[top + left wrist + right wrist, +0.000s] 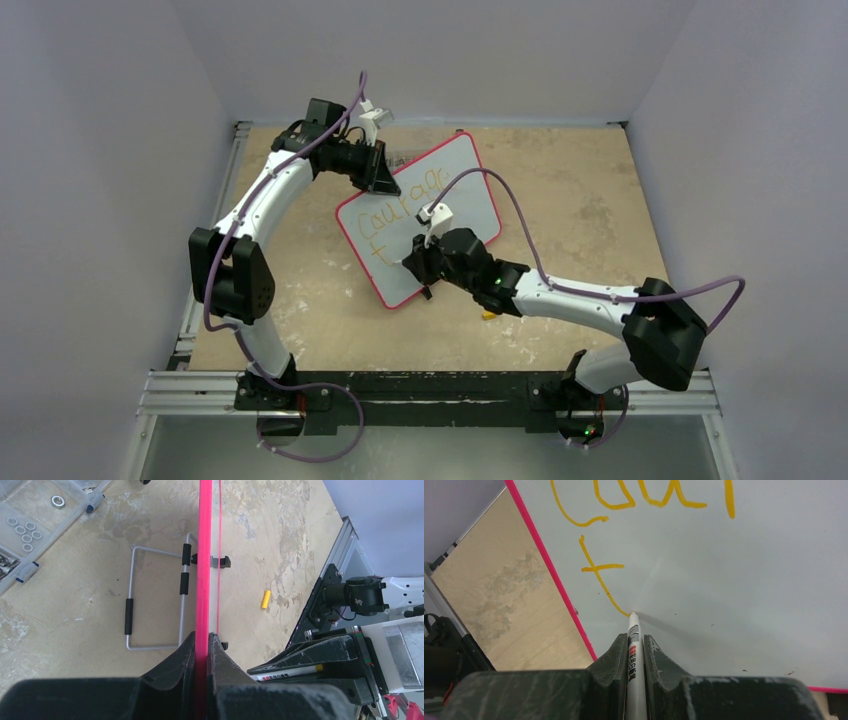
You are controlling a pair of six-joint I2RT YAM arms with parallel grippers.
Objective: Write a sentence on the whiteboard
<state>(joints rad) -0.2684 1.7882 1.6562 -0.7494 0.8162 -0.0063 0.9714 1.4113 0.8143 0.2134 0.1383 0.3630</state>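
Observation:
The whiteboard (455, 185) with its pink rim lies slanted across the middle of the table. My left gripper (385, 178) is shut on its far rim (203, 555), which the left wrist view shows edge-on between the jaws (202, 647). The sentence (403, 203) reads "courage" in orange-yellow, with a "t" (599, 575) begun on the line below. My right gripper (635, 641) is shut on a white marker (633, 655). The marker's tip touches the whiteboard (734, 590) at the foot of the "t".
A yellow marker cap (266, 599) lies on the table near the right arm. A wire stand (131, 615) with black sleeves props up the board from behind. A clear parts box (30, 527) with nuts and washers shows at the left wrist view's upper left.

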